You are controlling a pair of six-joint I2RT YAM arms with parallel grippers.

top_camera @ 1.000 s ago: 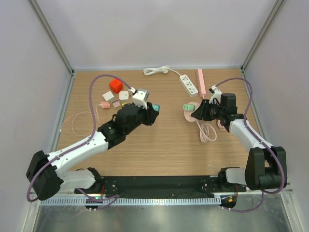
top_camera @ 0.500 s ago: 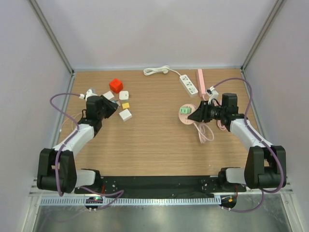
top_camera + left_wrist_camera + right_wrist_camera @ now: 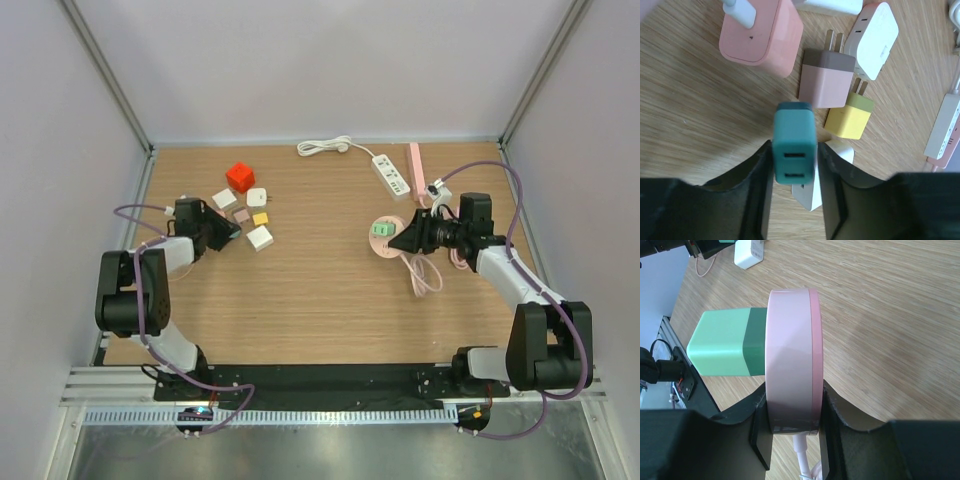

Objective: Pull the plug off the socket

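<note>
Right gripper [image 3: 792, 412] first: jaws clenched on the round pink socket [image 3: 790, 350], with the green plug [image 3: 720, 350] seated in its face, over the worktop's [image 3: 900, 315] right half. Left gripper [image 3: 795, 165]: jaws grasping a teal charger [image 3: 794, 142]. Beyond it lie a yellow charger [image 3: 850, 116], a brown charger [image 3: 826, 80] and a pink charger [image 3: 762, 37].

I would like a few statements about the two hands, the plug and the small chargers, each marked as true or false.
1. The green plug sits in the pink socket. True.
2. The right hand is open and holds nothing. False: its fingers are shut on the rim of the pink socket.
3. The left hand grips a teal charger. True.
4. The yellow charger lies on top of the red block. False: it lies on the table, apart from the red block.
</note>
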